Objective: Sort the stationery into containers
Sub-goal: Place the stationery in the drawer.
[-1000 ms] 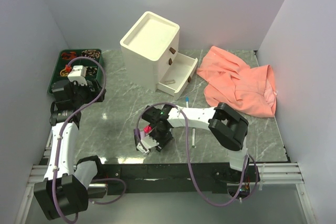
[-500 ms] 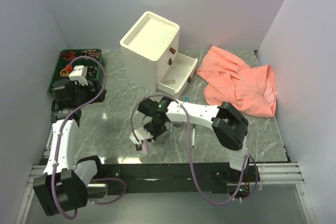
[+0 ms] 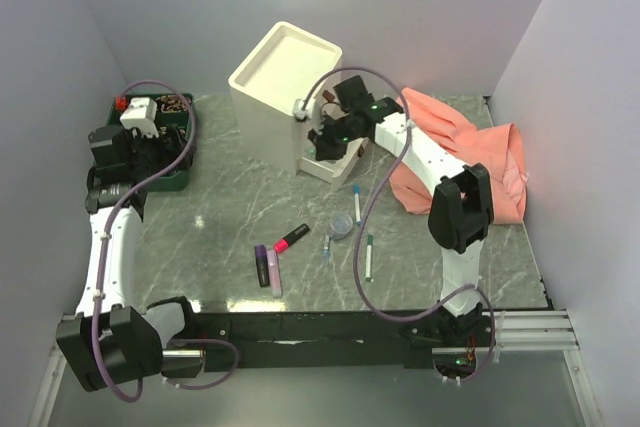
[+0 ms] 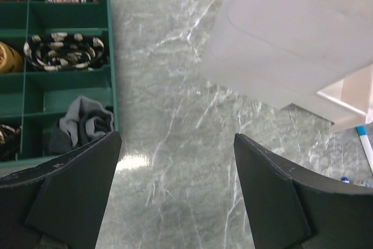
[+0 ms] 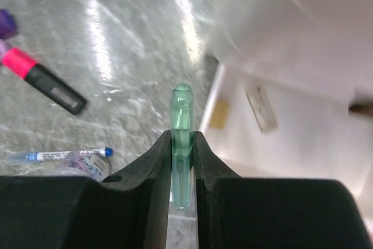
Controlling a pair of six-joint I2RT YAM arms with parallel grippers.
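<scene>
With the right pincer (image 5: 182,139) clamped on the pale green piece (image 5: 181,106) just beside the open drawer (image 5: 280,144), delivery seemed in hand, calling next for a carry over its rim and release; the left pincer (image 4: 178,144) gaped wide above the desk (image 4: 175,86).

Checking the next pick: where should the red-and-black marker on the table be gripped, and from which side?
Mid-barrel on the red-and-black marker, straight down from above, closing across its width. It lies flat and diagonal with bare table along both long sides; its red end nears the purple highlighter, so staying central seems safer.
</scene>
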